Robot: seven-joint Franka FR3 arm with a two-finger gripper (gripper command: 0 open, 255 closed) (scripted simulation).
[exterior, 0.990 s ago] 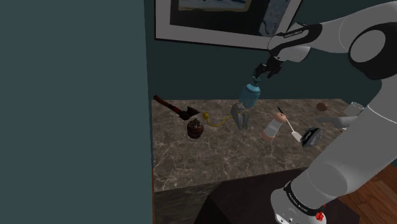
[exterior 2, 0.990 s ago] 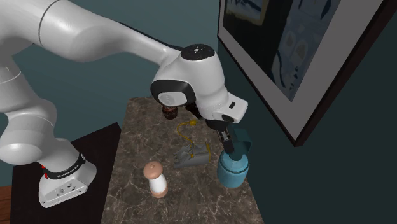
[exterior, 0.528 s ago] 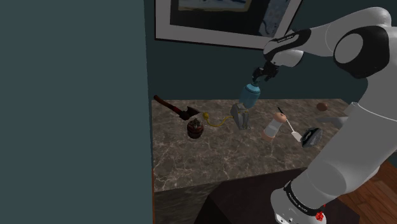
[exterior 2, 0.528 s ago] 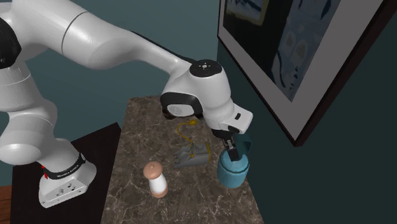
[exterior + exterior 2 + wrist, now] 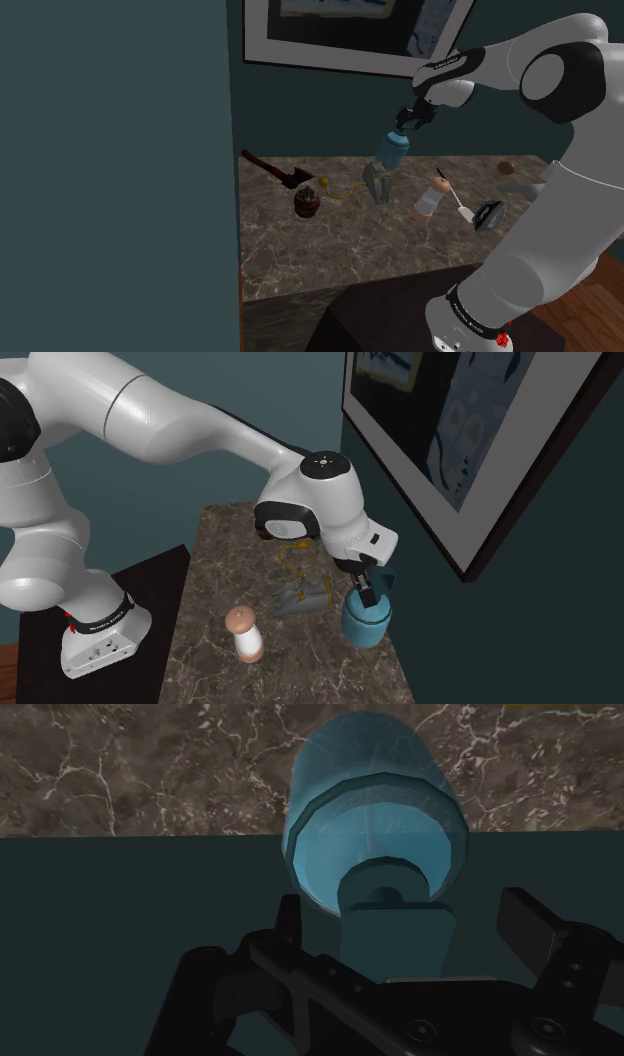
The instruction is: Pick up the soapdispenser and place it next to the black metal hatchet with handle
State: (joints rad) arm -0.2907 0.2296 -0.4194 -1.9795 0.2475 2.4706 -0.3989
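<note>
Squarely between the parted fingers (image 5: 528, 926) of the gripper (image 5: 408, 922) sits the pump head of the teal soap dispenser (image 5: 370, 804), touched by neither.

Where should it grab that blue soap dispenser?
By its narrow pump head, at a slant from above: the soap dispenser stands upright, and the pump likely fits between the fingers more easily than the wider round body.
</note>
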